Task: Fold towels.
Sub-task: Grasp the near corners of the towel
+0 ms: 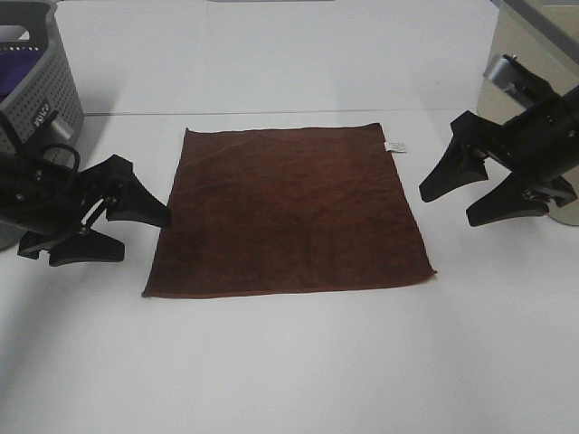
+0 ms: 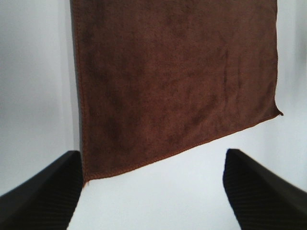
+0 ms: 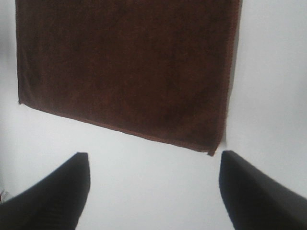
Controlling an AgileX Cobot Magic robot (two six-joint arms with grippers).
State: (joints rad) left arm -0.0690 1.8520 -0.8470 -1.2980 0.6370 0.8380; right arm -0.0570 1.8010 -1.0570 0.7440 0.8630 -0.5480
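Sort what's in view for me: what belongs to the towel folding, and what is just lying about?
For the job: towel, spread flat and unfolded on the table; left pincer and right pincer, both open and empty, one on either side of it.
Lying about: grey basket at the far left; purple cloth inside it.

Left arm: black, entering from the left of the overhead view; left gripper points inward toward the middle, jaws spread wide with nothing between them. Right arm: black with a silver-grey link behind the wrist, entering from the right; right gripper angles inward and down, jaws apart and empty. Fingers: dark, finely ribbed, tapering to tips.
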